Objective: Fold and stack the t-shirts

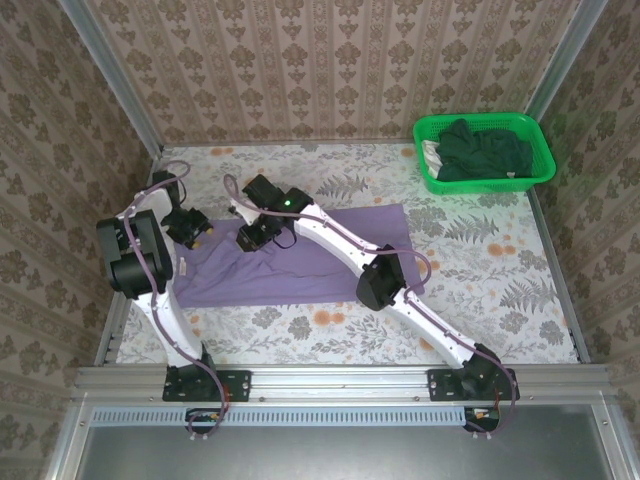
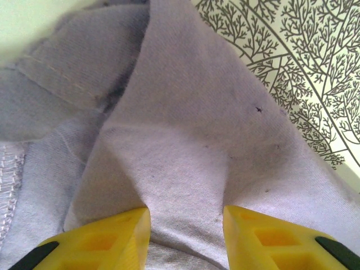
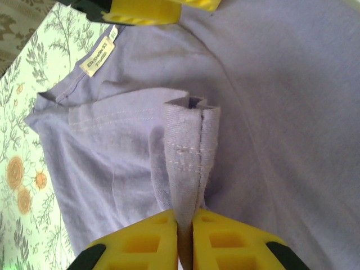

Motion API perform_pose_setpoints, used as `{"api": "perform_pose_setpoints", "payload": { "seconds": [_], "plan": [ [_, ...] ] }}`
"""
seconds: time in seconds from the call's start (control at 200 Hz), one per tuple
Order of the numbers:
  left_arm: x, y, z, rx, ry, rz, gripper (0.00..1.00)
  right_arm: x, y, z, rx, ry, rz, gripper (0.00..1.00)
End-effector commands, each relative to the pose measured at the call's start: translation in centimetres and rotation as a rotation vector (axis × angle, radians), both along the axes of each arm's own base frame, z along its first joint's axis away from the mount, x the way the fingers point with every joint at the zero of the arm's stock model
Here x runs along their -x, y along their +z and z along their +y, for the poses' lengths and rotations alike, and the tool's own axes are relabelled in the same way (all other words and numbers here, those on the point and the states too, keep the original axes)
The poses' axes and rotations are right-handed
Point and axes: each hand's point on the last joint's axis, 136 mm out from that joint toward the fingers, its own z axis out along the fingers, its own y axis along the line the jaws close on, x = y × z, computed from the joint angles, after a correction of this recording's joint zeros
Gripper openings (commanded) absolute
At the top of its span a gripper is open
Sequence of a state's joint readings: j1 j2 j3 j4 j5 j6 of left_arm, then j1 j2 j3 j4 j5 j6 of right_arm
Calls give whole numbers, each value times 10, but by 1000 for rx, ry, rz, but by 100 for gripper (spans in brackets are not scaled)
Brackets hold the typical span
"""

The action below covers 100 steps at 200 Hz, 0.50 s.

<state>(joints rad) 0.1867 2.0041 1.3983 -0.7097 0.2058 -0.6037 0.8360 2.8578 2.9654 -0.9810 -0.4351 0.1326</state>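
A lavender-purple t-shirt (image 1: pixel 235 275) lies spread across the left half of the table. My left gripper (image 1: pixel 192 232) sits at the shirt's left end. In the left wrist view its yellow fingers (image 2: pixel 121 236) stand apart, and the left gripper (image 2: pixel 187 216) holds nothing, just over the lavender t-shirt (image 2: pixel 180 129). My right gripper (image 1: pixel 252 238) is just to its right. It (image 3: pixel 185 216) is shut on a narrow stitched hem fold of the lavender t-shirt (image 3: pixel 188 146), near the neck label (image 3: pixel 97 56). Dark green t-shirts (image 1: pixel 482 150) lie crumpled in the basket.
A bright green plastic basket (image 1: pixel 478 118) stands at the back right corner. The floral table cover (image 1: pixel 480 260) is bare right of the shirt. Patterned walls close in the back and both sides. The two grippers work close together, one yellow finger of the left (image 3: pixel 146 11) showing in the right wrist view.
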Motion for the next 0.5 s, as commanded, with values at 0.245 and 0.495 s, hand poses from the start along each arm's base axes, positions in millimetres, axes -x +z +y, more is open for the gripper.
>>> {"api": "perform_pose_setpoints", "payload": {
  "seconds": [0.245,0.495],
  "plan": [
    [-1,-9,5,3,16,28,40,35,33,-35,113,93,11,18],
    [-4,-4,1,13,10,10,42,41,30,-61,182,52,-5,24]
  ]
}}
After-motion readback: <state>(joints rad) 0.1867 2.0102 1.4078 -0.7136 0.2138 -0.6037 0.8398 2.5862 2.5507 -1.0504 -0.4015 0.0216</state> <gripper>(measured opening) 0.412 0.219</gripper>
